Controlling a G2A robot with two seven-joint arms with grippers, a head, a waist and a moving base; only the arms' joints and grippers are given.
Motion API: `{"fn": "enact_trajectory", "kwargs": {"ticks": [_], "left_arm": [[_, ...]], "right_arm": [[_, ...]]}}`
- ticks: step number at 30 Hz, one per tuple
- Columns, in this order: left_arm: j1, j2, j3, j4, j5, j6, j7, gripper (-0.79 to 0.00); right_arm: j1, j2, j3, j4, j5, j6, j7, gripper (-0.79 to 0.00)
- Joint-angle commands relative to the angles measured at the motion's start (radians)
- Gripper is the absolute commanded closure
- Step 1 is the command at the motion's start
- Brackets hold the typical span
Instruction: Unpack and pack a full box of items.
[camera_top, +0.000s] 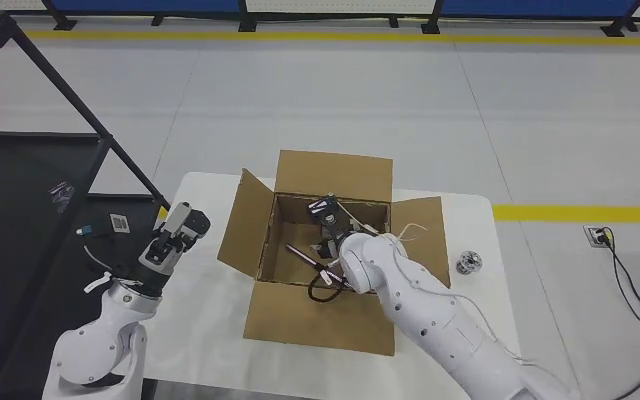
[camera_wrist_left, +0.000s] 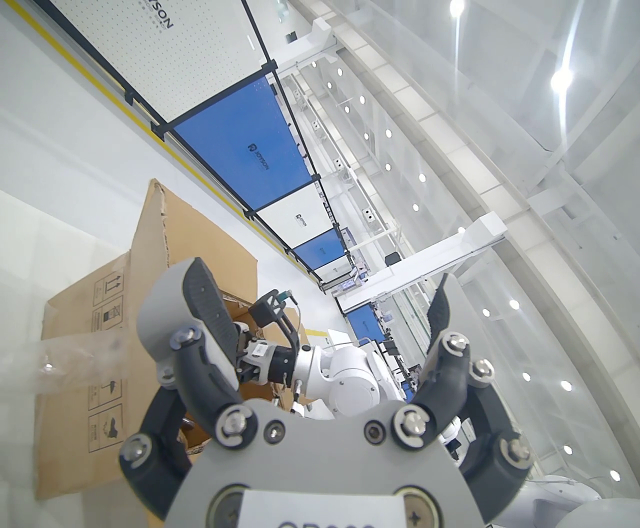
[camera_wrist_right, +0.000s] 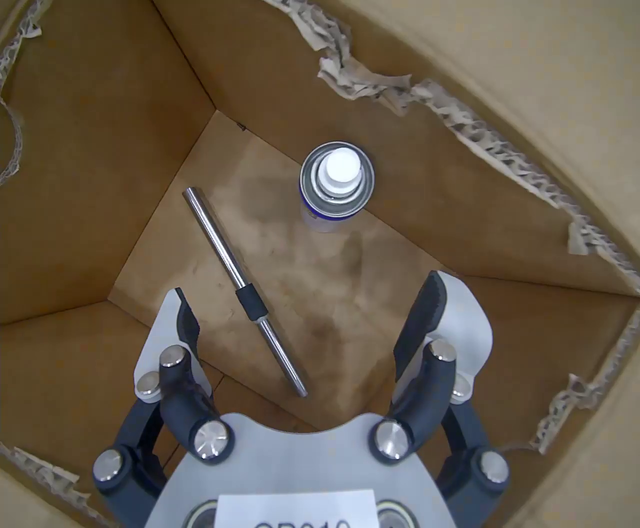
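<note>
Box (camera_wrist_left: 65, 450) side with black handling symbols (camera_wrist_left: 106, 310), right gripper (camera_wrist_right: 306, 286) inside

The box (camera_wrist_right: 100, 165) is plain brown cardboard, its floor mottled with darker stains; black printed symbols mark one outer flap. The can (camera_wrist_right: 337, 186) has a silver top, white nozzle and blue band. The rod (camera_wrist_right: 244, 290) is shiny silver with a black collar. The right pincer (camera_wrist_right: 306, 286) and left pincer (camera_wrist_left: 320, 272) match: white shells, black pads. The surface (camera_top: 210, 330) is white.

large test hall, blue partition panels (camera_wrist_left: 245, 160), yellow floor line (camera_top: 300, 36)
</note>
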Motion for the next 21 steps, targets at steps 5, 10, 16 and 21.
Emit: {"fn": "enact_trajectory", "kwargs": {"ticks": [5,10,16,21], "left_arm": [[0.000,0.000,0.000,0.000,0.000,0.000,0.000,-0.785],[0.000,0.000,0.000,0.000,0.000,0.000,0.000,-0.785],[0.000,0.000,0.000,0.000,0.000,0.000,0.000,-0.785],[0.000,0.000,0.000,0.000,0.000,0.000,0.000,-0.785]], "right_arm": [[0.031,-0.057,-0.028,0.132,0.062,0.043,-0.118,-0.785],[0.064,-0.104,-0.042,0.243,0.110,0.066,-0.208,-0.773],[0.099,-0.156,-0.053,0.367,0.149,0.086,-0.285,-0.533],[0.126,-0.193,-0.057,0.456,0.178,0.074,-0.320,-0.440]]}}
